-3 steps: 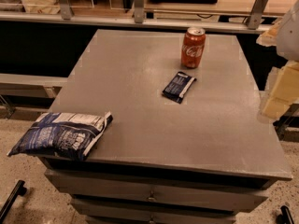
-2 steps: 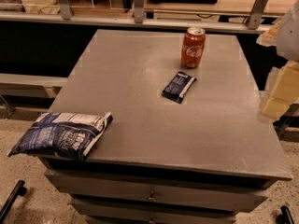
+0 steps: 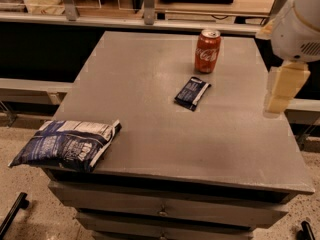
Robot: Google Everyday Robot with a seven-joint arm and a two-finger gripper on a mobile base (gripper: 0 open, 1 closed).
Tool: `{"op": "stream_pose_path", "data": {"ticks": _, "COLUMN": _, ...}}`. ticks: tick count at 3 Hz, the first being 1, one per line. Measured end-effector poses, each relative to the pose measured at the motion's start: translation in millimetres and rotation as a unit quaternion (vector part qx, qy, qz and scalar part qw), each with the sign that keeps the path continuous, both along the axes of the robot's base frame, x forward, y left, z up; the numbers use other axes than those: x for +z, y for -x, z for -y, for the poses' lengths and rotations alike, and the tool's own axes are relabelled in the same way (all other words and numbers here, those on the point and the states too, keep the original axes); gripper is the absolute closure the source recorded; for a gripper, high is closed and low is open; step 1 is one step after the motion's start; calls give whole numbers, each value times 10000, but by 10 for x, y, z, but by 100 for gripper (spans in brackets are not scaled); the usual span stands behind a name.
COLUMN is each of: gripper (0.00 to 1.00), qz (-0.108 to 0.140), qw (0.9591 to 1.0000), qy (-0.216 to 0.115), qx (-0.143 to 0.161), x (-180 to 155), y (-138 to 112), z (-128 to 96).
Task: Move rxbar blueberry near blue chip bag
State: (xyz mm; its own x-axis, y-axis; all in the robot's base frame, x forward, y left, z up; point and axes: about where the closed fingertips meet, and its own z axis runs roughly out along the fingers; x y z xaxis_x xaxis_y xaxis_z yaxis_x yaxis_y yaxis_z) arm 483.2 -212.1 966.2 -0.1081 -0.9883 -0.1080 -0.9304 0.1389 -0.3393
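Observation:
The rxbar blueberry [image 3: 192, 92], a small flat dark navy wrapper, lies on the grey table [image 3: 150, 84] a little right of centre. The blue chip bag [image 3: 67, 144], large, puffy, dark blue and white, lies at the table's front left corner and overhangs the edge. My gripper [image 3: 278, 96], with cream-coloured fingers under a white arm, hangs at the right edge of the view. It is above the table's right side, well to the right of the bar and holding nothing.
A red Coca-Cola can [image 3: 207, 50] stands upright just behind the bar. The table has drawers [image 3: 160, 211] in its front. A counter with metal posts [image 3: 148, 4] runs along the back.
My gripper and arm have shifted slightly left, toward the table. The bar, the bag and the can have not moved.

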Motion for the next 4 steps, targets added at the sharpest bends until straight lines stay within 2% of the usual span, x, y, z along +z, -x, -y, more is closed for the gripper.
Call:
{"op": "stream_pose_path", "data": {"ticks": 1, "gripper": 0, "qz": 111, "qw": 9959, "qy": 377, "qx": 817, "x": -101, "y": -369, "z": -191}}
{"op": "stream_pose_path", "data": {"ticks": 2, "gripper": 0, "qz": 81, "qw": 9949, "qy": 413, "qx": 916, "x": -124, "y": -413, "z": -256}}
{"op": "stream_pose_path", "data": {"ticks": 3, "gripper": 0, "qz": 96, "qw": 9847, "qy": 655, "qx": 1610, "x": -156, "y": -444, "z": -350}}
{"op": "stream_pose_path", "data": {"ticks": 4, "gripper": 0, "qz": 189, "qw": 9645, "qy": 893, "qx": 2476, "x": -226, "y": -680, "z": -393}}
